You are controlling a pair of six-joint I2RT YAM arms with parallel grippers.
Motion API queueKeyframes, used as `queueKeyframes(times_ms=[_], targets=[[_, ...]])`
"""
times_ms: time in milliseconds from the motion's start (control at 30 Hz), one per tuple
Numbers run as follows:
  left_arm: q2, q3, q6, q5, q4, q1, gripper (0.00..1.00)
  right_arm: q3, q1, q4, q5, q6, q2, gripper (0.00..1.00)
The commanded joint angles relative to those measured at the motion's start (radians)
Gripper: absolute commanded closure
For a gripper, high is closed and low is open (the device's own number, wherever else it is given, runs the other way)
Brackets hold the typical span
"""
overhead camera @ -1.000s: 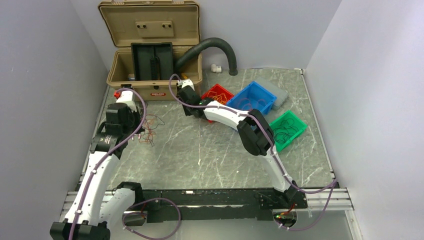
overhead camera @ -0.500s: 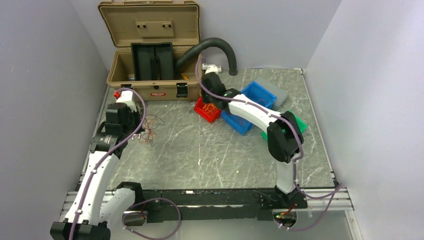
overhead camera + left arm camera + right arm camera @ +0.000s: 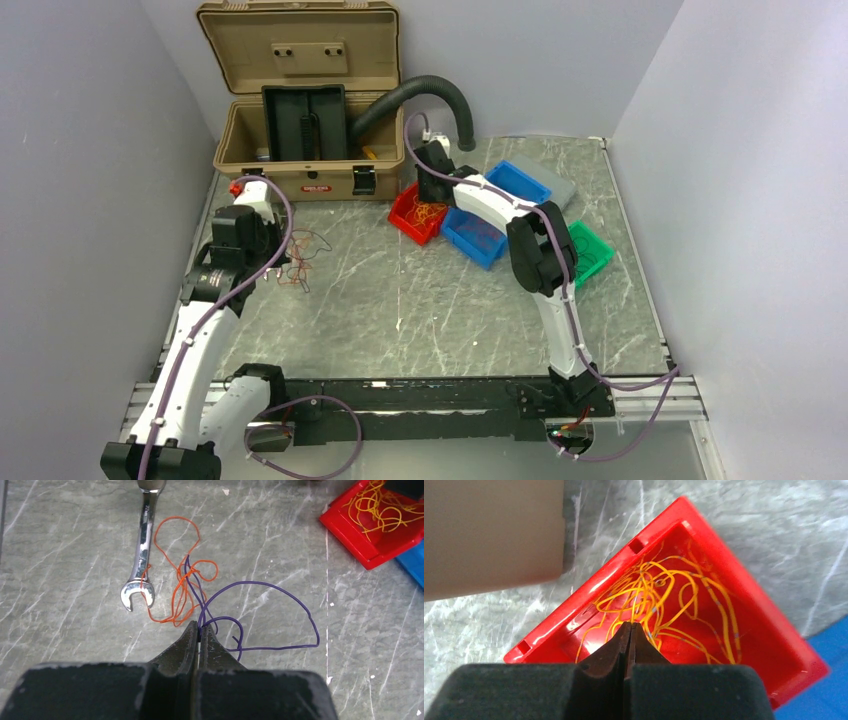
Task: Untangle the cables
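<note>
- The worktop (image 3: 400,300) is a grey-green slab with white, marble-like veins, evenly lit and showing only a faint sheen.
- Plain pale lilac-grey walls enclose it: the left wall (image 3: 80,200), the back wall (image 3: 540,60) and the right wall (image 3: 750,200).
- An aluminium rail (image 3: 655,400) runs along the near edge.
- An open tan hard case (image 3: 300,60) stands at the back left, with a black ribbed hose (image 3: 440,88) arching beside it.

The middle of the table (image 3: 420,300) is bare stone with lots of room to move through. At the back the big tan box (image 3: 300,178) and the black hose (image 3: 445,90) block the way, and the red bin (image 3: 400,216), blue bin (image 3: 475,242) and green bin (image 3: 592,250) crowd the right side. Near the left wall (image 3: 90,150) a wrench (image 3: 142,550) lies touching the thin wires (image 3: 180,590).
</note>
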Motion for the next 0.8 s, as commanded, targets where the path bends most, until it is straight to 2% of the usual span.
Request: queueKeyframes(times_ms=[0, 167, 200, 233, 267, 300, 333, 400, 567, 700, 767], targets=[[0.013, -0.004, 0.034, 0.081, 0.032, 0.005, 1.0, 0.05, 0.005, -0.082, -0.038, 0.019, 0.031, 1.0], [0.028, -0.004, 0.049, 0.15, 0.045, 0.004, 1.0, 0.071, 0.005, -0.097, -0.019, 0.0, -0.033, 1.0], [0.03, -0.003, 0.051, 0.161, 0.046, 0.005, 1.0, 0.09, 0.005, -0.116, -0.016, -0.005, -0.044, 0.95], [0.031, -0.003, 0.053, 0.174, 0.05, 0.004, 1.0, 0.1, 0.005, -0.128, -0.012, -0.007, -0.057, 0.87], [0.031, -0.004, 0.056, 0.188, 0.051, 0.004, 1.0, 0.104, 0.005, -0.135, -0.012, -0.008, -0.072, 0.71], [0.029, -0.006, 0.058, 0.203, 0.055, 0.004, 1.0, 0.102, 0.005, -0.14, -0.014, -0.007, -0.091, 0.6], [0.027, -0.008, 0.062, 0.221, 0.06, 0.004, 1.0, 0.095, 0.005, -0.142, -0.017, -0.005, -0.113, 0.52], [0.025, -0.013, 0.068, 0.253, 0.067, 0.004, 1.0, 0.069, 0.005, -0.137, -0.033, -0.004, -0.157, 0.44], [0.032, -0.017, 0.076, 0.324, 0.081, 0.004, 1.0, -0.012, 0.005, -0.126, -0.073, -0.018, -0.273, 0.31], [0.044, -0.021, 0.081, 0.404, 0.1, 0.004, 1.0, -0.06, 0.007, -0.152, -0.148, -0.055, -0.357, 0.29], [0.052, -0.023, 0.081, 0.441, 0.109, 0.004, 1.0, -0.117, 0.016, -0.136, -0.25, -0.075, -0.415, 0.28]])
